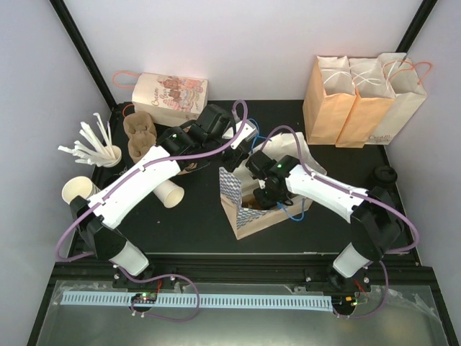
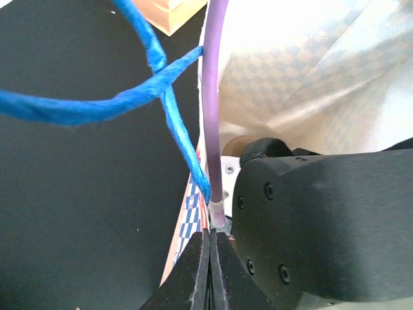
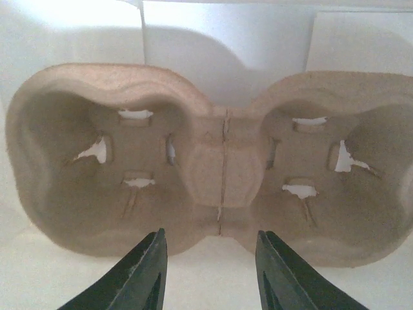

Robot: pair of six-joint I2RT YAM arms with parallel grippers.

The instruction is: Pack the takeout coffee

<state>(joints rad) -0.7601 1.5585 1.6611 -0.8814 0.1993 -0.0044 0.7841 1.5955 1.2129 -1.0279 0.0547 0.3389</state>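
Observation:
An open paper bag point(image 1: 238, 216) with a blue checker print stands mid-table. On its floor lies a brown pulp cup carrier point(image 3: 219, 161) with both pockets empty. My right gripper point(image 3: 210, 242) reaches down into the bag point(image 1: 261, 196) just above the carrier's near edge, open with nothing between its fingers. My left gripper point(image 2: 210, 234) is shut beside the bag's rim point(image 2: 187, 213), under its blue rope handle point(image 2: 161, 84); nothing shows between the jaws. A round black lid point(image 1: 384, 175) at the table's right edge looks like the top of a takeout coffee cup.
Three kraft bags point(image 1: 360, 101) stand at the back right. A printed bag point(image 1: 169, 94) lies at the back left near stacked pulp carriers point(image 1: 140, 137). White cutlery in a cup point(image 1: 94, 148), stacked plain cups point(image 1: 75, 191) and one lying cup point(image 1: 169, 191) fill the left.

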